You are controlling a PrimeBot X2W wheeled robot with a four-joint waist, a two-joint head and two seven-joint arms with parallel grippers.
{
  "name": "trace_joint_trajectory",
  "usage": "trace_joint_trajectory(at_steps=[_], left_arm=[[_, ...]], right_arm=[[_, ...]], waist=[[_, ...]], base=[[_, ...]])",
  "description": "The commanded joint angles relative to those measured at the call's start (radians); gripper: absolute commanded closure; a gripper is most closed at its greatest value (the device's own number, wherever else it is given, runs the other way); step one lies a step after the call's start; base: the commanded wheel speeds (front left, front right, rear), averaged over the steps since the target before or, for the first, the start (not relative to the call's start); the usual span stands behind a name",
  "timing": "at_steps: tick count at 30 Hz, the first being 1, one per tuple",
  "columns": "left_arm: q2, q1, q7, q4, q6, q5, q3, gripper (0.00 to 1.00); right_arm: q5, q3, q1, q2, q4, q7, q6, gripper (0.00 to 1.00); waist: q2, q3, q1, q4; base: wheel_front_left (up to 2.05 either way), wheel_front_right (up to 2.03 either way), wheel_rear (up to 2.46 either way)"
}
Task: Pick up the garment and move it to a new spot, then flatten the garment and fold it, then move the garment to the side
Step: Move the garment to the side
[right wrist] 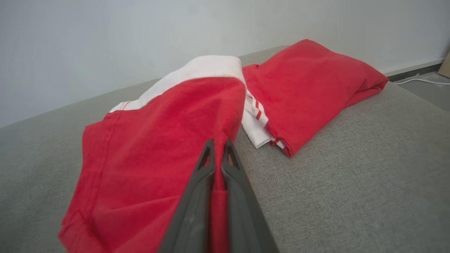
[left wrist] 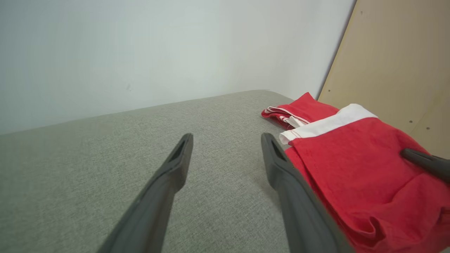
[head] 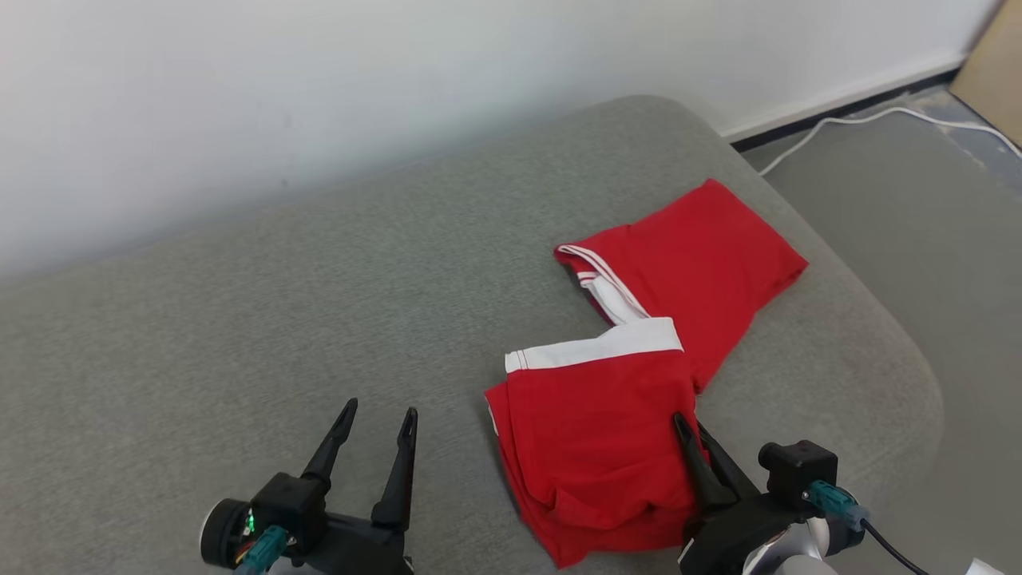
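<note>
The garment (head: 595,431), red with a white band, lies partly folded on the grey cushion (head: 239,319), reaching from the head view's centre toward 5 o'clock, with another folded red garment behind it toward 2 o'clock. The right gripper (head: 690,425), at 5 o'clock, is clamped on the garment's near right edge, fabric pinched between its fingers. The left gripper (head: 381,409), at 7 o'clock, stands spread wide and holds nothing, near the garment's left edge.

Grey cushion (head: 239,319) against white wall (head: 319,80), grey floor (head: 902,239) beside.
</note>
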State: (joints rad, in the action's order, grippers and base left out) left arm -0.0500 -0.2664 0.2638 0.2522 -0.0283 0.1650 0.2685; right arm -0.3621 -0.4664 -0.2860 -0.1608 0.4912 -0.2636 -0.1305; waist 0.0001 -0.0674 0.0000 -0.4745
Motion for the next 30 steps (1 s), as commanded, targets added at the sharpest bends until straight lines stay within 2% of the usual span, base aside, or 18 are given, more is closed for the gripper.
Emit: trace_joint_trajectory(at_steps=[1, 6, 13, 23, 30], left_arm=[[-0.002, -0.006, 0.000, -0.004, -0.001, -0.008, 0.002, 0.00], [-0.002, -0.023, 0.000, -0.013, -0.007, -0.009, 0.023, 0.00], [-0.001, -0.043, 0.000, -0.009, 0.000, -0.040, 0.036, 0.00], [-0.002, -0.085, 0.000, 0.006, 0.017, -0.076, 0.052, 0.00], [-0.002, -0.108, 0.000, 0.008, 0.022, -0.097, 0.057, 0.00]], right_arm=[[-0.006, 0.000, -0.011, -0.001, -0.001, 0.000, 0.000, 1.00], [0.000, -0.002, -0.022, -0.011, 0.010, 0.000, 0.000, 1.00], [0.025, 0.000, -0.123, -0.047, 0.013, 0.000, 0.000, 1.00], [0.077, 0.129, -0.324, -0.136, 0.096, 0.000, 0.000, 1.00], [0.124, 0.266, -0.389, -0.188, 0.202, 0.000, 0.000, 1.00]], waist=[[-0.0001, -0.024, 0.0000, -0.033], [-0.0001, -0.040, 0.0000, -0.024], [-0.0001, -0.089, 0.0000, 0.024], [-0.0001, -0.177, 0.0000, 0.116], [-0.0001, -0.221, 0.0000, 0.166]], base=[[0.00, 0.00, 0.00], [0.00, 0.00, 0.00], [0.00, 0.00, 0.00], [0.00, 0.00, 0.00], [0.00, 0.00, 0.00]])
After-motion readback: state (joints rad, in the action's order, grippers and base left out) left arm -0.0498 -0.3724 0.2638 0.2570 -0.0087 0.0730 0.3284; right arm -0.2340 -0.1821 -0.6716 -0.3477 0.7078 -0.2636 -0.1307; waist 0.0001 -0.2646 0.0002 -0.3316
